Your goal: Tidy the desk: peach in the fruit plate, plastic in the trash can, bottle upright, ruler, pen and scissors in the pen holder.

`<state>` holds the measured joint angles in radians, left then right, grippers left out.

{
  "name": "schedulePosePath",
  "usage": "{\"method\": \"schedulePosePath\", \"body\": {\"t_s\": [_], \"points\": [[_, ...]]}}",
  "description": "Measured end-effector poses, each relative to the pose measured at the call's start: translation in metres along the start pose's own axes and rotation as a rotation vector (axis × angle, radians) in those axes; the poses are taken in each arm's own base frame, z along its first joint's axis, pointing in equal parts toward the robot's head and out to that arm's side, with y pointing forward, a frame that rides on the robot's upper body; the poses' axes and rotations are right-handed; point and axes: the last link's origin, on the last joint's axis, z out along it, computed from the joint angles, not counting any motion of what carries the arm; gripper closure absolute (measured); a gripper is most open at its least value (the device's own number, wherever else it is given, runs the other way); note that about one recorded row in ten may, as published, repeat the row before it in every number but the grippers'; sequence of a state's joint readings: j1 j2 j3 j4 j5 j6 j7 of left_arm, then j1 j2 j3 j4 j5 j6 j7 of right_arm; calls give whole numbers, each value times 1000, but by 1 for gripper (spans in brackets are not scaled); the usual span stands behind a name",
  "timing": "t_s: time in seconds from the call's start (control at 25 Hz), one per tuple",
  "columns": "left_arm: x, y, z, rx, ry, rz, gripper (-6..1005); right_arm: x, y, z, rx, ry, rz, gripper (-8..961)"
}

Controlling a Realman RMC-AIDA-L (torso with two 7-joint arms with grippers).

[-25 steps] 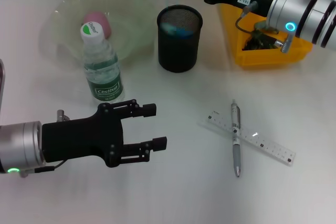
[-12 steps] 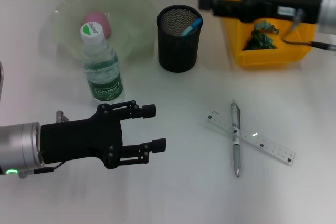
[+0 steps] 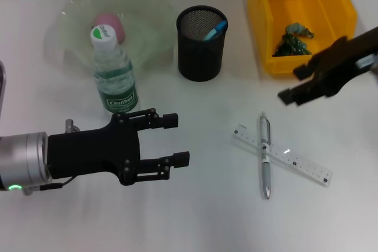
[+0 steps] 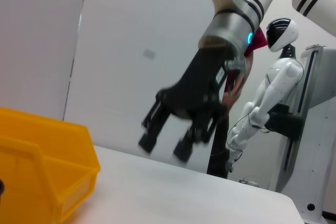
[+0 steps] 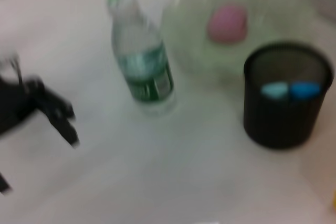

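Observation:
The peach (image 3: 109,23) lies in the pale green fruit plate (image 3: 71,10). The bottle (image 3: 115,75) stands upright in front of the plate. The black mesh pen holder (image 3: 201,51) holds the blue-handled scissors (image 3: 216,28). The green plastic (image 3: 292,36) lies in the yellow trash can (image 3: 266,22). The pen (image 3: 264,154) lies across the clear ruler (image 3: 298,162) on the table. My right gripper (image 3: 293,84) is open and empty, above and to the right of the pen. My left gripper (image 3: 177,140) is open and empty at the front left, below the bottle.
The left wrist view shows the right gripper (image 4: 168,142) beside the trash can's wall (image 4: 47,166). The right wrist view shows the bottle (image 5: 143,64), peach (image 5: 227,22), pen holder (image 5: 286,98) and the left gripper (image 5: 55,116).
My right arm has swung from over the pen holder and trash can forward to the right side, near the pen and ruler. The scissors now rest in the holder. The left arm barely moved.

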<state>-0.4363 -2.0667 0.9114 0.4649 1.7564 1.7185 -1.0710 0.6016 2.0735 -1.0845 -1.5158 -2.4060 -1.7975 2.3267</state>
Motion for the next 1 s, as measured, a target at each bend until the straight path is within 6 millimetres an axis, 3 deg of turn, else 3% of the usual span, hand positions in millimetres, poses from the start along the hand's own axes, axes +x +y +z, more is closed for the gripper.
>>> {"method": "schedulePosePath", "body": {"t_s": [0.04, 0.08, 0.12, 0.16, 0.24, 0.32, 0.72, 1.0], "points": [[1, 0, 1, -1, 0, 1, 254, -4, 4, 18, 14, 69, -8, 352], [1, 0, 1, -1, 0, 1, 254, -4, 4, 18, 14, 69, -8, 354], [1, -1, 1, -2, 0, 2, 254, -6, 7, 38, 21, 106, -11, 356], [1, -1, 1, -2, 0, 2, 254, -6, 7, 38, 21, 106, -11, 358], [2, -2, 3, -4, 0, 5, 254, -8, 11, 61, 21, 133, -18, 362], [3, -2, 3, -5, 0, 6, 254, -8, 12, 72, 17, 151, -20, 367], [3, -2, 2, -7, 0, 6, 254, -2, 14, 107, 11, 222, -43, 388], [3, -2, 2, -6, 0, 6, 254, 2, 12, 115, 16, 229, -41, 403]]}}
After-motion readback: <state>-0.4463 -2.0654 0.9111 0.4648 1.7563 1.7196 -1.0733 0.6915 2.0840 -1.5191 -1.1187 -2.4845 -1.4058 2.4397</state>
